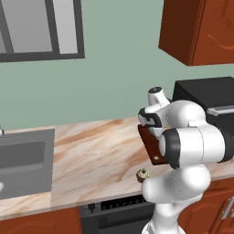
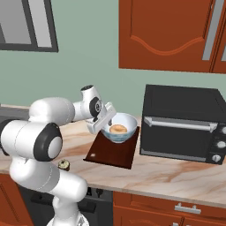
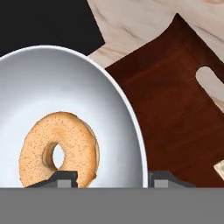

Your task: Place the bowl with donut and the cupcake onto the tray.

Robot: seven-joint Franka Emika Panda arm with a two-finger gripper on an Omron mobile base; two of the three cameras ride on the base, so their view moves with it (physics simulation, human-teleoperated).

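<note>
The white bowl [image 2: 124, 122] with a pale blue outside sits on the far end of the dark reddish-brown tray [image 2: 112, 153], holding the orange-brown donut [image 2: 118, 129]. In the hand view the donut [image 3: 59, 148] lies inside the bowl [image 3: 65, 87], with the tray [image 3: 175, 109] beside it. My gripper [image 3: 114, 179] straddles the bowl's near rim, one fingertip inside and one outside, jaws apart and not pinching it. In the right base view the gripper [image 2: 104, 125] is at the bowl's left side. The tiny cupcake [image 1: 143, 174] [image 2: 64, 165] stands on the counter near the front edge, left of the tray [image 1: 150, 147].
A black microwave [image 2: 182, 124] [image 1: 208, 93] stands right of the tray, close to it. A steel sink [image 1: 23, 160] is set in the marble counter [image 1: 91, 151] far to the left. A cooktop panel [image 1: 114, 205] lies below the counter edge. Wall cabinets [image 2: 172, 35] hang overhead.
</note>
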